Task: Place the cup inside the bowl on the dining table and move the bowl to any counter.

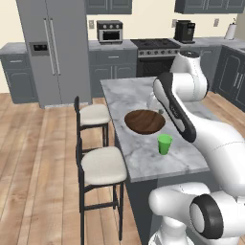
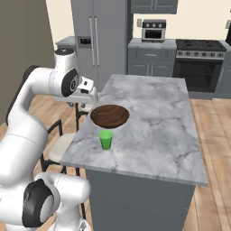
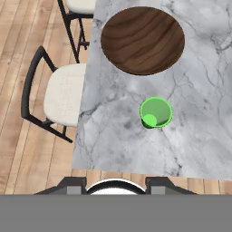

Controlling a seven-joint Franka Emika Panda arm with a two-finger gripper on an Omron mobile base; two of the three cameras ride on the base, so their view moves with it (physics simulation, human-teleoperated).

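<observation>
The gripper [image 2: 88, 93] hung above the near end of the dining table [image 2: 153, 122], clear of everything and holding nothing; how far its jaws stood apart I could not tell from where it was. Below it the cup [image 3: 156, 112] stood upright on the marble, just beside the bowl [image 3: 142, 40] but apart from it, near the table's corner. To my eye that cup would be light, stiff and a bit slick, so it wanted pinching across its walls below the rim, squarely, or it would tip. The bowl looked heavier and rigid, too wide to span; its rim seemed the only place to grip. Two stools [image 1: 101, 165] stood alongside the table's edge
</observation>
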